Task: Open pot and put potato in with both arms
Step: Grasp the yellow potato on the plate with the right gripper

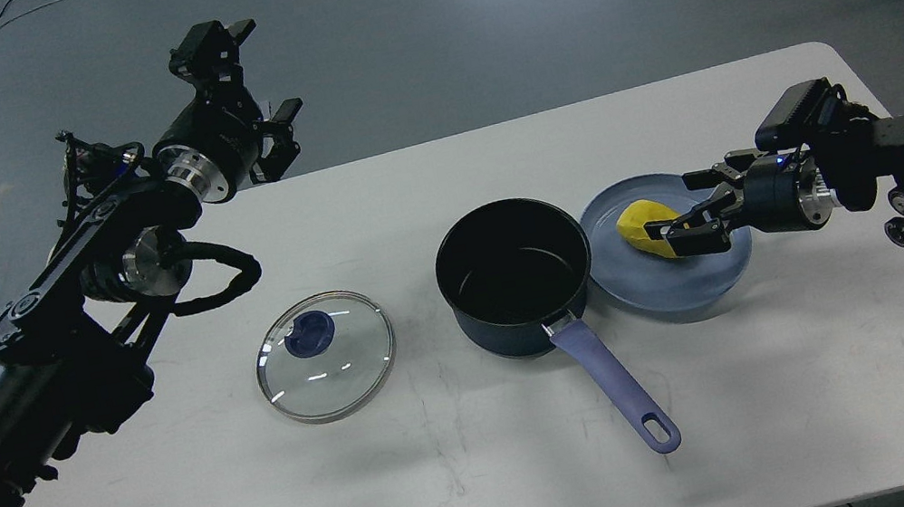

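Observation:
The dark navy pot (518, 316) stands open at the table's middle, its black inside empty, its lavender-blue handle (611, 383) pointing toward the front. The yellow potato (640, 224) lies on a blue-grey plate (678, 284) just right of the pot. My right gripper (681, 211) comes in from the right, low over the plate. It is open, with one finger on each side of the potato's right end. My left gripper (263, 69) is open and empty, raised over the table's far left edge. The glass lid (325, 357) with a blue knob lies flat left of the pot.
The white table (473, 489) has a rounded far right corner and its front edge at the bottom of the view. Cables lie on the grey floor at the top left. Chair legs with castors stand at the top right.

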